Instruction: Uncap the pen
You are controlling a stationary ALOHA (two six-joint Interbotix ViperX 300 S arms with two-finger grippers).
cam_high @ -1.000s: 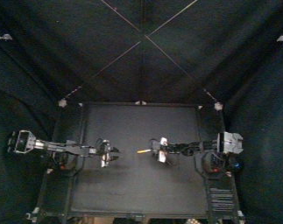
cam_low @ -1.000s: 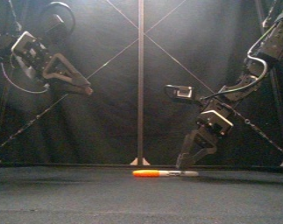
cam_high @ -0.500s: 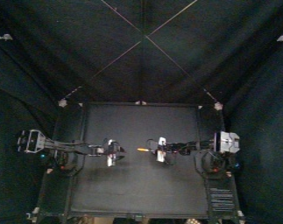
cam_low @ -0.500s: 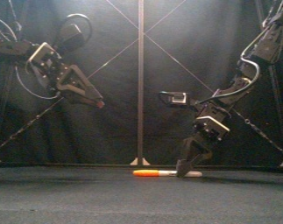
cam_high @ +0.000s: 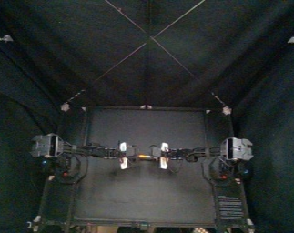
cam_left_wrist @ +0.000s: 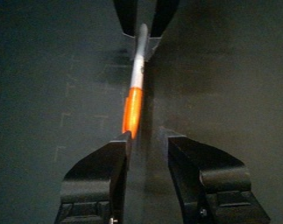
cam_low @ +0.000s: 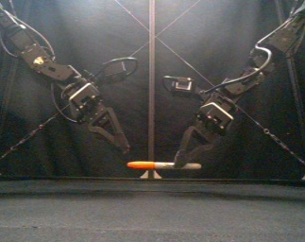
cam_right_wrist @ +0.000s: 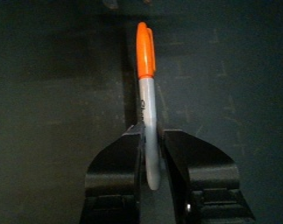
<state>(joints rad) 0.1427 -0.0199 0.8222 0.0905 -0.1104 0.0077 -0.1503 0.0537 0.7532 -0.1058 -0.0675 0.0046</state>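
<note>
Right gripper (cam_low: 182,159) pinches the pen (cam_low: 170,165) by its grey barrel, low centre in the front view; left gripper (cam_low: 125,147), jaws wide, hangs beside the orange cap (cam_low: 142,164).

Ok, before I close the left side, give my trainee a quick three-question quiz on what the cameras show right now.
1. Fill in: the pen has a cap coloured ____.
2. True or false: the right gripper has its jaws shut on the pen.
3. The left gripper is: A) shut on the cap; B) open, with its jaws either side of the cap end; C) parked at the table's left edge, far from the pen.

Key: 1 orange; 2 true; 3 B.
</note>
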